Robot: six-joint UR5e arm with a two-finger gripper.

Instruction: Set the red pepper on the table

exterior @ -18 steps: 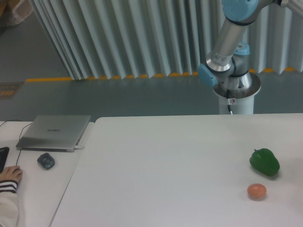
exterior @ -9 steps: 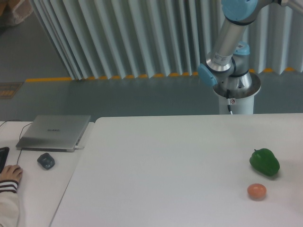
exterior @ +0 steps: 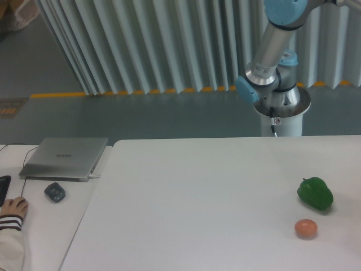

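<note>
Jaws: out of frame. Only my lower arm [exterior: 271, 51] and base pedestal [exterior: 280, 113] show, rising past the top edge at upper right. Can't tell how wide I'm open or whether I hold anything.

Red pepper: not visible anywhere in view. Not on the table [exterior: 197, 197]. Possibly up in my grip above the frame, but that's a guess, not seen.

Key relation: direction from jaws to pepper can't be given, nor the pepper's long axis, w/ both out of shot. What can be judged: the drop zone, i.e. the table, lies below and in front of my base, w/ broad bare white surface at centre and left.

Other produce: green pepper [exterior: 315, 193] at right side of table; orange-pink fruit [exterior: 306, 228] just nearer the camera from it, close but apart. A placement should stay off these two.

Surface: flat, matte white, smooth; a round pepper could roll a bit if let go high, imo.

Side desk: closed laptop [exterior: 65, 157], dark mouse [exterior: 54, 192], and a person's hand [exterior: 12, 209] at far left edge, well apart from my arm.

Room: grey floor, yellow floor line [exterior: 141, 91], pale pleated curtain [exterior: 169, 39] behind.

Stage: placement not yet done, judging by the table.
</note>
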